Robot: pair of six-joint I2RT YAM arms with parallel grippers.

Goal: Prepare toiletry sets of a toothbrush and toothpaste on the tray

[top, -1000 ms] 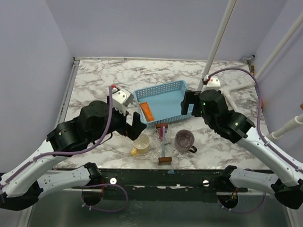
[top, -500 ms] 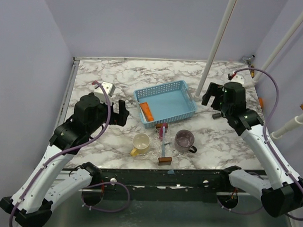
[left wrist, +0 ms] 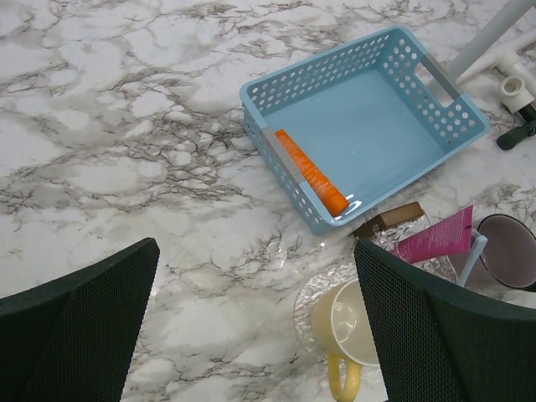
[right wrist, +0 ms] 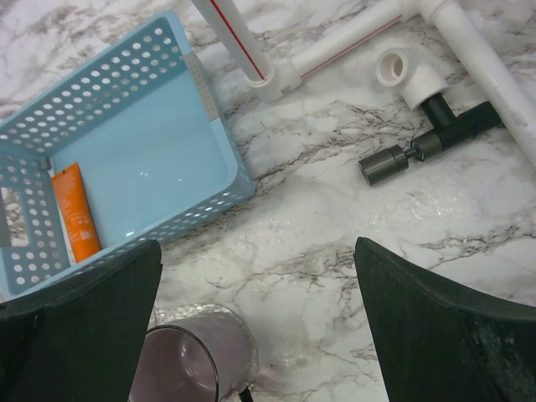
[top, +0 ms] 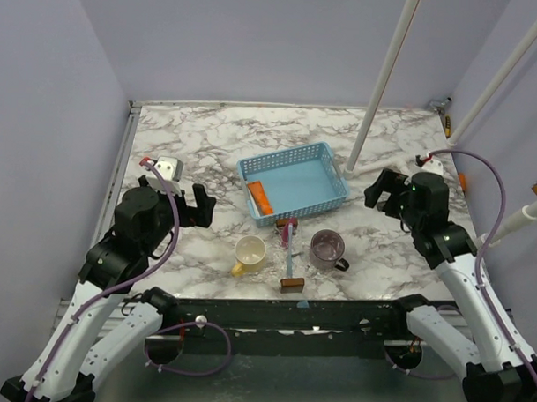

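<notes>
The light blue tray [top: 283, 154] sits mid-table with the orange toothpaste [top: 261, 197] lying along its left wall, also seen in the left wrist view [left wrist: 311, 172] and the right wrist view [right wrist: 74, 212]. In front of the tray lie the pink toothpaste [top: 290, 226] [left wrist: 435, 239] and the thin light blue toothbrush [top: 289, 253] [left wrist: 471, 255]. My left gripper [top: 200, 206] [left wrist: 255, 247] hovers open and empty left of the tray. My right gripper [top: 385, 189] [right wrist: 257, 244] hovers open and empty to its right.
A yellow mug [top: 249, 253] [left wrist: 347, 331] and a purple-grey mug [top: 327, 249] [right wrist: 188, 360] stand in front of the tray. A brown block [top: 291, 284] lies near the front edge. White pipes [right wrist: 335, 50] and a black fitting [right wrist: 419, 151] lie at the right.
Both arms have drawn back from the tray, the left one leftward and the right one rightward and toward the front. Both grippers stayed open. The orange toothpaste has not moved.
</notes>
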